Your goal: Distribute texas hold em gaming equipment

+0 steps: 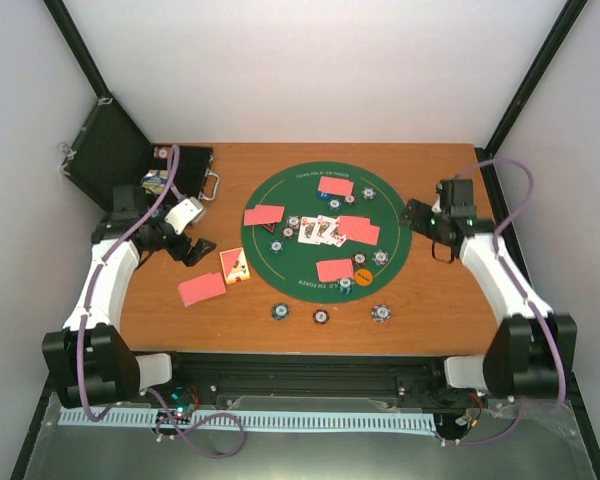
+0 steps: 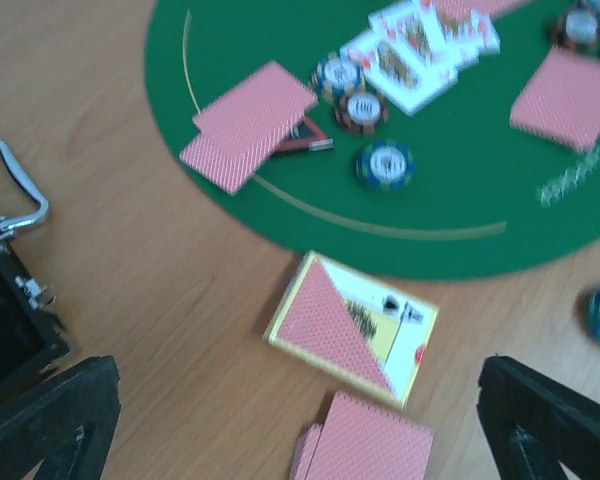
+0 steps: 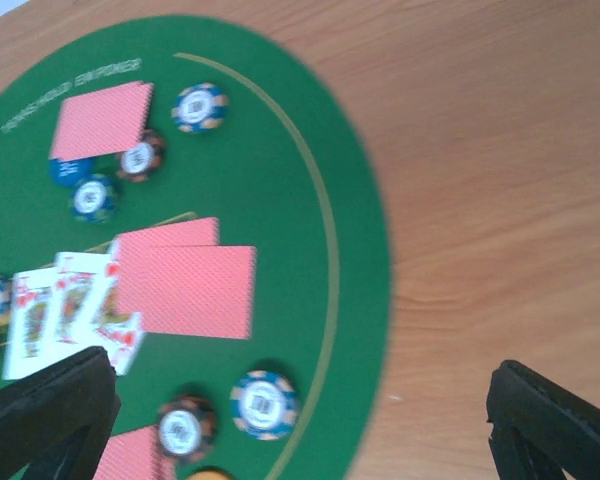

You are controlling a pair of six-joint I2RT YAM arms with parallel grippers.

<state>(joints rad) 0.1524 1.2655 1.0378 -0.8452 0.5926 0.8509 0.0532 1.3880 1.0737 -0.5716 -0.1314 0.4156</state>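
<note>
three small round white-edged poker chips [image 1: 321, 317] sit in a loose row on the bare brown wooden table [image 1: 450, 300], just off the near rim of the big round green felt mat [image 1: 285, 270]. to their left, two overlapping red-backed playing cards [image 1: 202, 288] lie on the wood. just beyond them a yellow-bordered card pack [image 1: 234, 264] rests tilted beside the mat's edge. the left gripper [image 2: 298, 400] hangs above this spot, jaws spread wide and holding nothing, and its wrist camera looks down on the pack and the two cards.

on the mat, four face-down lots of red-backed cards lie around a fan of face-up cards [image 1: 320, 232] at the centre, with more chips scattered among them. an orange round marker button [image 1: 362, 276] lies beside the nearest lot. a dark triangular marker button [image 2: 305, 140] peeks from under the left lot, and a blue round marker button [image 3: 62, 170] touches the farthest. the right gripper [image 3: 300, 400] hovers over the mat's right rim, jaws likewise wide apart and empty.

at the far left corner a black hard case [image 1: 110, 150] stands open, its lid raised toward the wall and its silver handle [image 1: 212, 185] facing the mat. something small, blue and white lies inside, too small to identify.
</note>
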